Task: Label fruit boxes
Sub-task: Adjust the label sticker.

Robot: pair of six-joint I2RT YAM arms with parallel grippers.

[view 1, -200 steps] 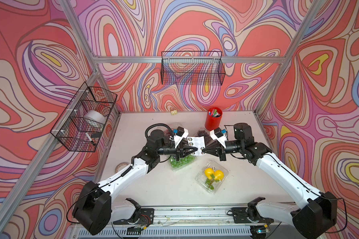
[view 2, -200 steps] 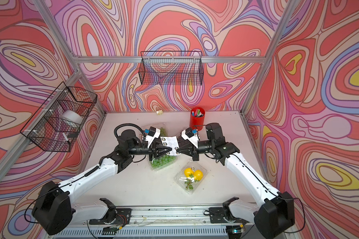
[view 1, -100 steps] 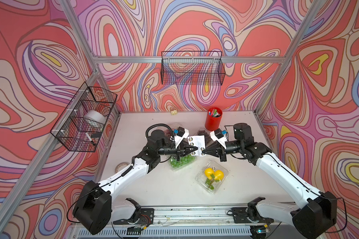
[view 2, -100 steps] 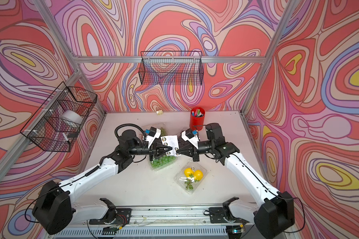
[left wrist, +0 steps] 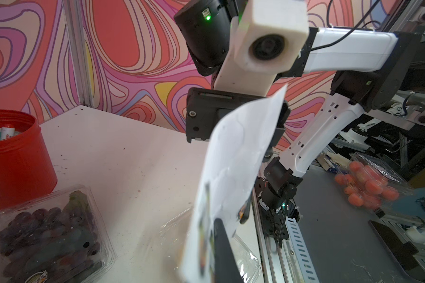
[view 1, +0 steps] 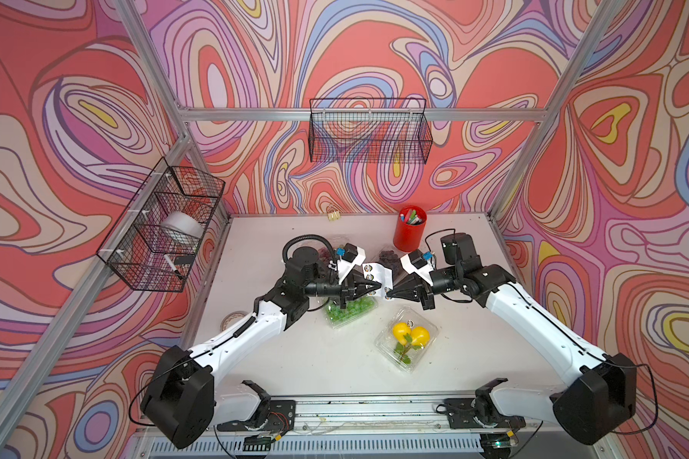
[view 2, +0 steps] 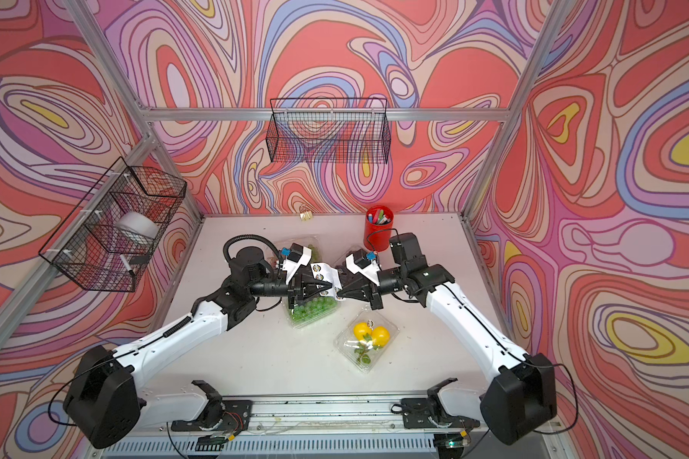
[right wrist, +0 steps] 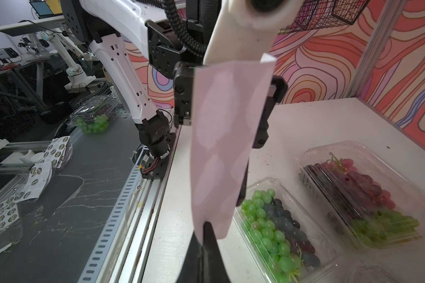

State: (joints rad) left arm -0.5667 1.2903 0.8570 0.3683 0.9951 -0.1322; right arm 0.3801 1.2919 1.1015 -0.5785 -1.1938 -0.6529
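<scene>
Clear fruit box (view 1: 407, 359), two yellow lemons (view 1: 419, 336)

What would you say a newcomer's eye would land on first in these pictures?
Probably the left gripper and right gripper meeting tip to tip over mid-table, both pinched on a white sticker sheet held in the air. After that, the clear box of yellow lemons nearer the front, and the red pen cup at the back.

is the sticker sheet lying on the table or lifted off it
Lifted: the sticker sheet hangs above the table, pinched by the left hand and right hand.
</scene>
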